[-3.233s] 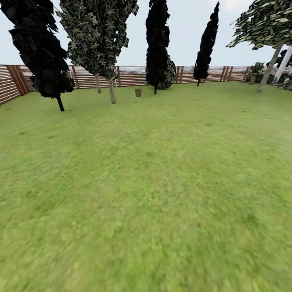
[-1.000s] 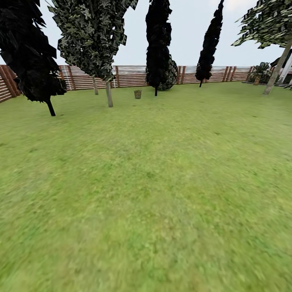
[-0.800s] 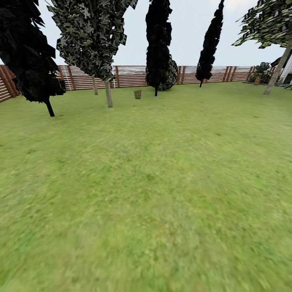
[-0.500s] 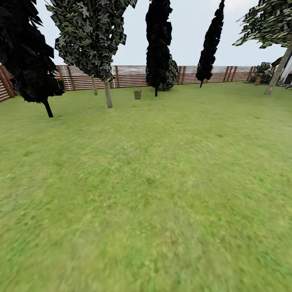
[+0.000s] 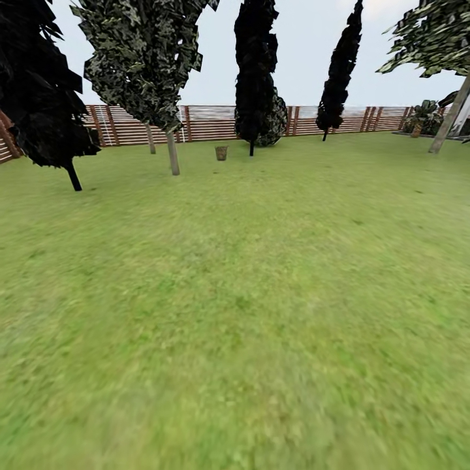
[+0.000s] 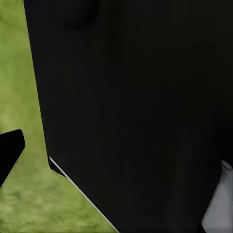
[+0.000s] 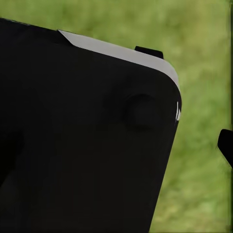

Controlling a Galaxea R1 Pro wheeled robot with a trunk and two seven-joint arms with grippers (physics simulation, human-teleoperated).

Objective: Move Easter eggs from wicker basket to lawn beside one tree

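Note:
The small brown wicker basket [image 5: 221, 153] stands far off on the lawn [image 5: 248, 294], near the back fence. At this distance the Easter eggs are hidden inside it. Just left of the basket rises a tree [image 5: 172, 153] with a pale straight trunk and speckled leaves. In the left wrist view a dark fingertip [image 6: 9, 151] pokes in over the grass beside a black body panel [image 6: 136, 107]. The right wrist view has a dark fingertip [image 7: 226, 145] next to another black panel [image 7: 82, 141]. I cannot tell whether either gripper is open or shut.
A brown slat fence [image 5: 209, 123] rings the garden at the back. Black cone trees stand at the left [image 5: 39, 98], behind the basket [image 5: 254, 78] and further right [image 5: 336, 72]. Another pale-trunked tree [image 5: 448, 124] leans at the far right. Wide grass lies between me and the basket.
The camera has advanced over the lawn. The left trees have slid outward in the picture and the basket sits slightly larger, in the same place on the grass.

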